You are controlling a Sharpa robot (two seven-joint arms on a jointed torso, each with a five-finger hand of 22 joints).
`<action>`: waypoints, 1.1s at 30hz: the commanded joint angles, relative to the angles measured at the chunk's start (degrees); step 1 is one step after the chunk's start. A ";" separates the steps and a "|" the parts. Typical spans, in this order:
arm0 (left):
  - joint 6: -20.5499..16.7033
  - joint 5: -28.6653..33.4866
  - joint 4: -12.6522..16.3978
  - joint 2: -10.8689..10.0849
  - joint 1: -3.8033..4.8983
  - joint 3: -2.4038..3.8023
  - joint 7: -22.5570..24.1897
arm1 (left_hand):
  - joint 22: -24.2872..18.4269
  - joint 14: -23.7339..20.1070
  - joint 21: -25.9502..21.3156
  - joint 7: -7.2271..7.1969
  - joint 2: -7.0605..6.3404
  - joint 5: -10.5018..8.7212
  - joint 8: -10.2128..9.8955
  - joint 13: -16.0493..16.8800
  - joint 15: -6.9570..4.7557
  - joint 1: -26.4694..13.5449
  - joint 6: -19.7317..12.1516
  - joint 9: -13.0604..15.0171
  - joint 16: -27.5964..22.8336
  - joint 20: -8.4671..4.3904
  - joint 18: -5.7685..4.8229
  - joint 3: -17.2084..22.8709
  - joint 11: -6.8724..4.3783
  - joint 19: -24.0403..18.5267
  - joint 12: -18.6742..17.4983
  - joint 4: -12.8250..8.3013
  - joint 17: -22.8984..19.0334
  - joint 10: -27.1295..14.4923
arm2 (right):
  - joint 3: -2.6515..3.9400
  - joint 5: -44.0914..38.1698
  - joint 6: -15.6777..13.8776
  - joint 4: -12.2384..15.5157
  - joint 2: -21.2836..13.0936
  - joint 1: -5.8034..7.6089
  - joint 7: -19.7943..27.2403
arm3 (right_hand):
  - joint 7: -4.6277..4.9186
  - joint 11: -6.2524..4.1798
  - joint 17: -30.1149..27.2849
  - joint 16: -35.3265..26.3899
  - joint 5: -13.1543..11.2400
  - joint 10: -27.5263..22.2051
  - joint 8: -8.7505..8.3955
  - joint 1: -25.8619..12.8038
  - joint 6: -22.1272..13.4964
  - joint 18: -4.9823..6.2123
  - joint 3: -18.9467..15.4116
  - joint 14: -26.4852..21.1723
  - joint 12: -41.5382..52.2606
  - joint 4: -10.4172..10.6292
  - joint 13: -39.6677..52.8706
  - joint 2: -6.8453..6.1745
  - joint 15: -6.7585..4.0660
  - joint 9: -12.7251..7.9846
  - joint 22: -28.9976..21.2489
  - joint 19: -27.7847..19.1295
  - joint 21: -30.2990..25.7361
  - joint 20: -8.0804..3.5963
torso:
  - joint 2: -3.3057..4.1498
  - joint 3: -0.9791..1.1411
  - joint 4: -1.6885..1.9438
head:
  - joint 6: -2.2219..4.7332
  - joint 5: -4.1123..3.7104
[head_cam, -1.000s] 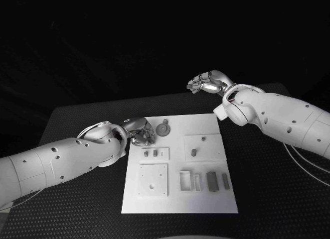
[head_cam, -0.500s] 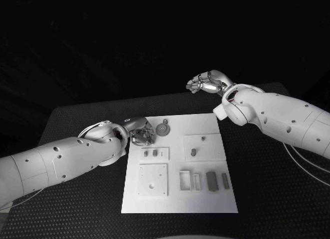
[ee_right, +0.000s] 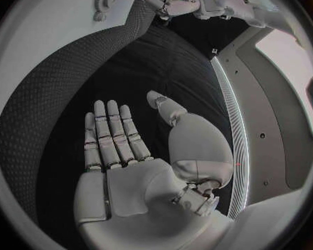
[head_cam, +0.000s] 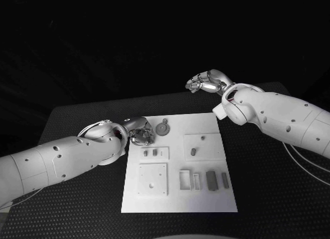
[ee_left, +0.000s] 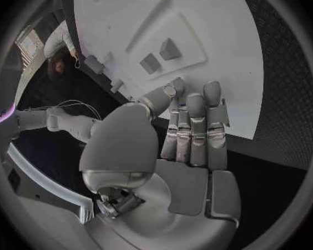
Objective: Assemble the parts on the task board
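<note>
Since a second ago almost nothing moved: the left robot hand (head_cam: 140, 133), nearly closed, stays at the task board's (head_cam: 179, 199) ten o'clock edge; the right robot hand (head_cam: 206, 82), open, waits far. Assembly not started.

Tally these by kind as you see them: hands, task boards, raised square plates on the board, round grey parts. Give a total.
Hands: 2 (left hand, right hand)
Task board: 1
Raised square plates: 3
Round grey parts: 4
Total: 10
</note>
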 commanded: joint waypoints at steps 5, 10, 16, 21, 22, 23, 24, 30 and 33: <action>1.54 -0.59 0.11 0.18 -0.07 -0.11 0.02 | 0.13 -0.12 -0.09 -0.10 0.70 0.15 0.35 0.09 -0.13 -0.12 0.37 0.01 -0.06 -0.38 1.81 0.35 -0.07 0.10 -0.08 0.02 0.12 0.31 | 0.02 0.04 0.78 0.17 0.01 -0.01 0.69 | 1.61 0.01 -0.06 -0.20 0.20 0.48 0.39 0.32 -0.41 -0.87 -0.37 0.14 -0.24 0.02 -0.10 0.18 0.18 -0.10 0.07 -0.21 -0.24 0.10 | 0.01 -0.01 0.02 | -0.08 -0.01; 1.57 -0.61 0.08 0.37 -0.06 -0.12 0.02 | 0.15 -0.11 -0.08 -0.10 0.70 0.16 0.35 0.09 -0.14 -0.13 0.38 0.01 -0.04 -0.38 1.81 0.35 -0.08 0.11 -0.09 0.02 0.14 0.32 | 0.02 0.04 0.81 0.31 0.00 -0.01 0.68 | 1.61 0.01 -0.07 -0.22 0.20 0.49 0.39 0.32 -0.41 -0.87 -0.38 0.14 -0.25 0.03 -0.13 0.18 0.18 -0.11 0.09 -0.21 -0.25 0.10 | 0.01 -0.01 0.02 | -0.10 -0.05; 1.21 -0.61 -0.61 0.97 -0.08 -0.20 -0.04 | 0.18 -0.11 -0.08 -0.11 0.71 0.17 0.34 0.10 -0.14 -0.14 0.38 0.00 -0.02 -0.40 1.80 0.35 -0.08 0.12 -0.11 0.02 0.17 0.34 | 0.02 0.04 0.83 0.27 0.07 -0.01 0.69 | 1.61 0.01 -0.08 -0.24 0.20 0.50 0.40 0.32 -0.41 -0.87 -0.38 0.14 -0.25 0.03 -0.16 0.20 0.18 -0.12 0.11 -0.22 -0.27 0.10 | 0.02 -0.01 -0.03 | -0.03 -0.05; 0.63 -0.61 -0.82 1.07 -0.09 -0.25 0.02 | 0.20 -0.11 -0.08 -0.10 0.74 0.17 0.33 0.10 -0.14 -0.14 0.37 -0.01 -0.01 -0.40 1.80 0.37 -0.08 0.13 -0.13 0.03 0.19 0.34 | 0.02 0.04 0.86 0.26 0.02 -0.01 0.68 | 1.61 0.01 -0.09 -0.26 0.20 0.51 0.40 0.32 -0.41 -0.87 -0.38 0.14 -0.25 0.04 -0.19 0.20 0.19 -0.12 0.12 -0.22 -0.29 0.10 | 0.05 0.00 -0.03 | -0.06 -0.11; 0.61 -0.61 -0.85 1.09 -0.09 -0.25 0.07 | 0.21 -0.11 -0.08 -0.10 0.75 0.17 0.33 0.10 -0.14 -0.14 0.37 -0.01 -0.01 -0.40 1.80 0.37 -0.08 0.13 -0.13 0.03 0.20 0.34 | 0.02 0.04 0.88 0.25 0.02 -0.01 0.68 | 1.61 0.01 -0.09 -0.27 0.20 0.51 0.40 0.32 -0.41 -0.87 -0.39 0.14 -0.26 0.04 -0.20 0.20 0.19 -0.12 0.12 -0.22 -0.30 0.11 | 0.04 0.01 -0.03 | -0.06 -0.13; 0.54 -0.61 -0.86 1.11 -0.09 -0.25 0.09 | 0.21 -0.11 -0.08 -0.10 0.75 0.17 0.33 0.10 -0.14 -0.14 0.37 -0.01 0.00 -0.41 1.80 0.37 -0.08 0.13 -0.14 0.03 0.20 0.34 | 0.02 0.04 0.88 0.25 0.02 -0.01 0.68 | 1.61 0.01 -0.09 -0.27 0.20 0.51 0.40 0.32 -0.41 -0.87 -0.39 0.14 -0.26 0.04 -0.20 0.20 0.19 -0.13 0.13 -0.22 -0.30 0.11 | 0.03 0.02 -0.02 | -0.07 -0.13; 0.45 -0.61 -0.85 1.13 -0.09 -0.25 0.09 | 0.22 -0.11 -0.07 -0.10 0.75 0.17 0.33 0.11 -0.14 -0.14 0.37 -0.01 0.00 -0.41 1.80 0.37 -0.08 0.13 -0.14 0.03 0.20 0.35 | 0.02 0.04 0.90 0.25 0.02 -0.01 0.68 | 1.61 0.01 -0.09 -0.27 0.20 0.51 0.40 0.32 -0.41 -0.87 -0.39 0.14 -0.26 0.04 -0.20 0.20 0.19 -0.13 0.13 -0.23 -0.30 0.11 | -0.01 0.02 -0.01 | -0.10 -0.13; 0.88 -0.61 -0.62 1.34 -0.10 -0.25 -0.17 | 0.24 -0.12 -0.07 -0.11 0.77 0.17 0.33 0.11 -0.15 -0.14 0.39 -0.02 0.01 -0.42 1.80 0.39 -0.09 0.14 -0.15 0.03 0.23 0.37 | 0.01 0.04 1.14 0.30 -0.05 -0.02 0.68 | 1.61 0.01 -0.10 -0.31 0.20 0.53 0.41 0.33 -0.41 -0.88 -0.40 0.13 -0.26 0.03 -0.25 0.18 0.20 -0.14 0.15 -0.24 -0.33 0.11 | 0.03 -0.03 0.00 | -0.08 -0.22; 1.57 -0.66 -0.74 1.34 -0.09 -0.25 -0.49 | 0.26 -0.12 -0.07 -0.11 0.76 0.17 0.33 0.12 -0.15 -0.14 0.39 -0.02 0.02 -0.42 1.80 0.39 -0.09 0.14 -0.16 0.02 0.24 0.38 | 0.01 0.04 1.17 0.36 -0.08 -0.02 0.71 | 1.61 0.01 -0.13 -0.36 0.20 0.53 0.42 0.34 -0.41 -0.88 -0.41 0.10 -0.27 0.02 -0.30 0.18 0.21 -0.15 0.18 -0.27 -0.37 0.12 | -0.01 -0.01 0.02 | -0.11 -0.14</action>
